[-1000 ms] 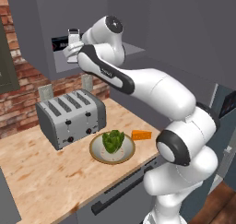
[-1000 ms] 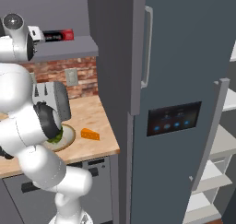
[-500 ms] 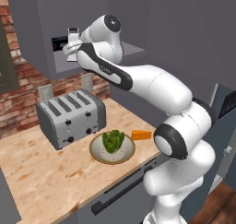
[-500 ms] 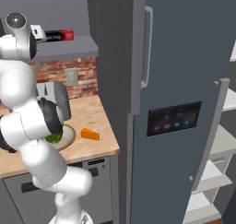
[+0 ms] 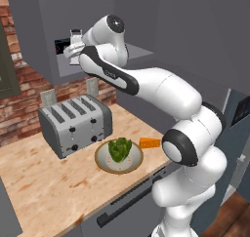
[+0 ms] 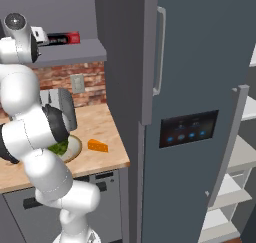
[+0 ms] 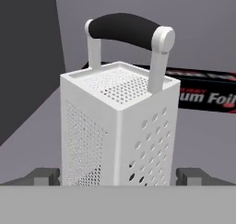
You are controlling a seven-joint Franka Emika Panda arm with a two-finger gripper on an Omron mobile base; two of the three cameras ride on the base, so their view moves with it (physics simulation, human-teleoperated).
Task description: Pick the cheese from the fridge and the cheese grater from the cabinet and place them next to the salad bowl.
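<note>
On the cabinet [image 5: 49, 31] shelf, high above the counter [image 5: 49, 192], standing upright: the cheese grater [image 7: 117, 126], silver-white, black handle on top, long axis running vertical. Facing it squarely from the hand view, with the gripper [image 7: 119, 176] spread wide and holding nothing, one dark fingertip showing to each side of the grater's lower body, neither visibly touching it. Lying dead ahead and between the fingertips, so likely needing only a closing of the jaws across the grater's width, then a lift clear of the shelf. Reaching up and to the left in the left base view, with the hand at the cabinet opening and the grater [image 5: 75, 37] poking up behind it. Lying behind the grater, a long black-and-red box [image 7: 207, 95] with white lettering, readable in part as "um Foi", probably aluminium foil; the same box [image 6: 62, 38] showing on the shelf in the right base view. Down on the counter, resting just beside the salad bowl [image 5: 118, 155] with its green lettuce: the cheese [image 5: 150, 143], an orange wedge, already in place. Sitting behind the bowl, a toaster [image 5: 75, 124]. Standing to the right, the fridge [image 6: 190, 87], blue lights glowing on its dark panel.
</note>
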